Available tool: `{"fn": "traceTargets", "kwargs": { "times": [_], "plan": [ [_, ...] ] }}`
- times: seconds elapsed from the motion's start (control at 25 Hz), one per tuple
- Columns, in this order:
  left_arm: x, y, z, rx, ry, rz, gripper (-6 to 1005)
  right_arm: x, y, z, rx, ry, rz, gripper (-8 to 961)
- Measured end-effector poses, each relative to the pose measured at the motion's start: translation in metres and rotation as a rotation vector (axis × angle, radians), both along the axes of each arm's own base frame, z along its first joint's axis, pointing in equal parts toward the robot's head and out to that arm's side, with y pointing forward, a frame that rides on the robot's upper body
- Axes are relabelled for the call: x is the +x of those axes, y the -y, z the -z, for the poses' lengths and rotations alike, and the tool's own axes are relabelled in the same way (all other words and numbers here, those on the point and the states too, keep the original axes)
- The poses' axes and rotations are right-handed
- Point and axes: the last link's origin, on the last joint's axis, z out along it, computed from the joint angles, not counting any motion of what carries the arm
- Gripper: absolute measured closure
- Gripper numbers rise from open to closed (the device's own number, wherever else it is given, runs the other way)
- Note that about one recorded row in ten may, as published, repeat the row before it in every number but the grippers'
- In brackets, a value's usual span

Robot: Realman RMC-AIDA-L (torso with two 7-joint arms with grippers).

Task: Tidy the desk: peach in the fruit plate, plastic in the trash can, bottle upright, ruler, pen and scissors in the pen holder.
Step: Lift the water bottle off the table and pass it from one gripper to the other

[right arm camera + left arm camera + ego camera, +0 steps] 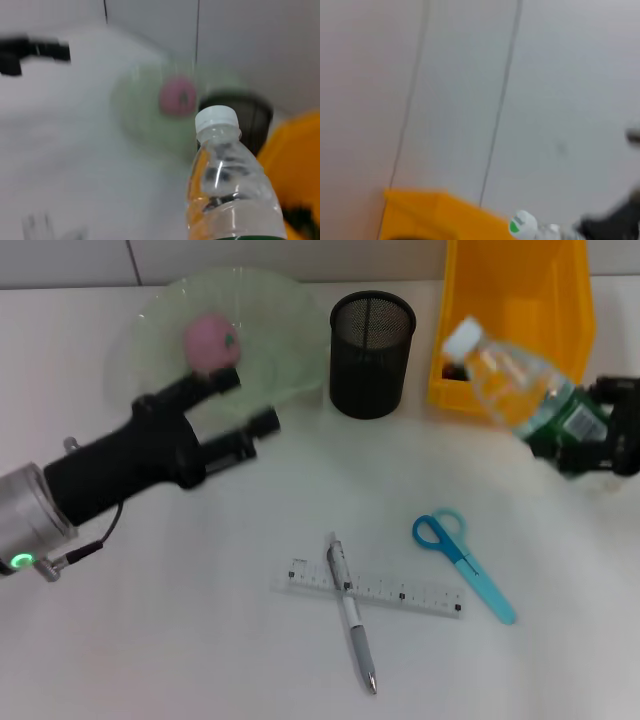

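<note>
Far left: the left gripper (238, 405) is shown with fingers spread and nothing held, at the near edge of the pale green fruit plate (160, 315), where the pink peach (210, 340) already lies. A careless sweep of this arm could be expected to nudge the plate or roll the peach out.

Centre, far: the black mesh pen holder (372, 354) stands upright. Centre, near: a clear ruler (400, 590) lies flat with a silver pen (352, 615) crossed over it, the two touching; blue-handled scissors (462, 560) lie just right of them, apart. None of the three has yet been stowed.

Right: the bottle (510, 380), clear, white-capped and green-labelled, is held tilted off the table by the right gripper (590, 440), clenched on its lower body; its cap leans toward the yellow trash can (520, 300) behind. The chief risks are judged to be the cap striking the can's rim, or the bottle toppling if released before it is vertical.
</note>
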Motion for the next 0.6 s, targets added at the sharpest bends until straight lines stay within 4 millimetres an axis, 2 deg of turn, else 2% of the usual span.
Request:
{"fn": "traceTargets", "kwargs": {
  "times": [0.04, 0.08, 0.24, 0.48, 0.6],
  "plan": [
    [0.007, 0.002, -0.003, -0.001, 0.123, -0.015, 165, 0.001, 0.009, -0.003, 0.045, -0.119, -0.054, 192],
    [0.007, 0.002, -0.003, -0.001, 0.123, -0.015, 165, 0.001, 0.009, -0.003, 0.045, -0.119, -0.054, 192],
    [0.030, 0.009, -0.003, -0.060, 0.271, 0.076, 165, -0.004, 0.031, 0.001, 0.052, -0.362, -0.196, 192],
    [0.052, 0.005, 0.006, -0.142, 0.287, 0.159, 164, -0.016, 0.042, 0.018, -0.043, -0.469, -0.307, 192],
    [0.056, 0.004, 0.008, -0.154, 0.282, 0.174, 164, -0.019, 0.043, 0.024, -0.074, -0.485, -0.314, 192]
  ]
}}
